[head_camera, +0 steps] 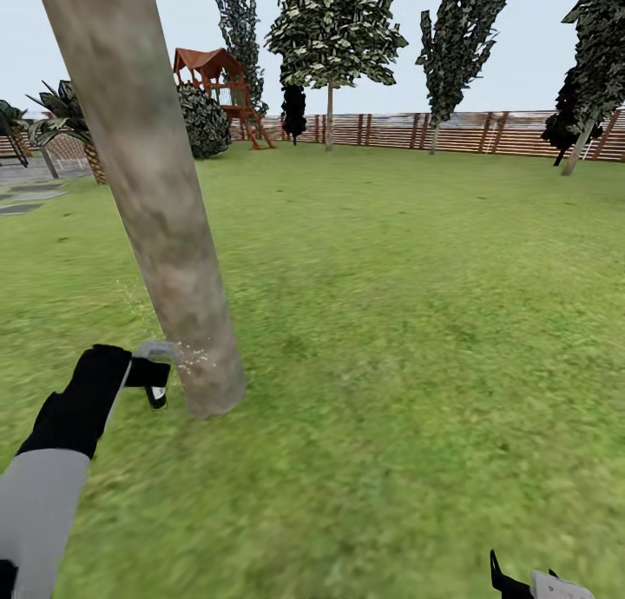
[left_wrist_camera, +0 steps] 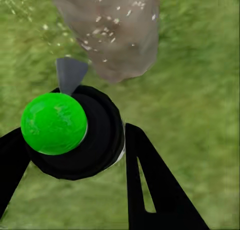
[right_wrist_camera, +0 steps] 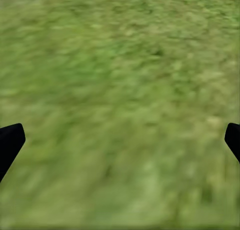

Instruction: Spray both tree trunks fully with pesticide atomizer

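Left arm (head_camera: 82,408) outstretched — atomizer (left_wrist_camera: 70,132) gripped, nozzle beside tree trunk (head_camera: 165,234).

- backyard garden, def outdoors: big grass lawn (head_camera: 417,321)
- wood slat fence (head_camera: 486,132) around it, trees (head_camera: 334,35)
- kids' play tower (head_camera: 221,82) w/ red roof

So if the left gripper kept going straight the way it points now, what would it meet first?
Probably the tree trunk: the left gripper, holding the atomizer, points at the trunk's base just ahead, where white specks show. How big the gap is remains unclear.
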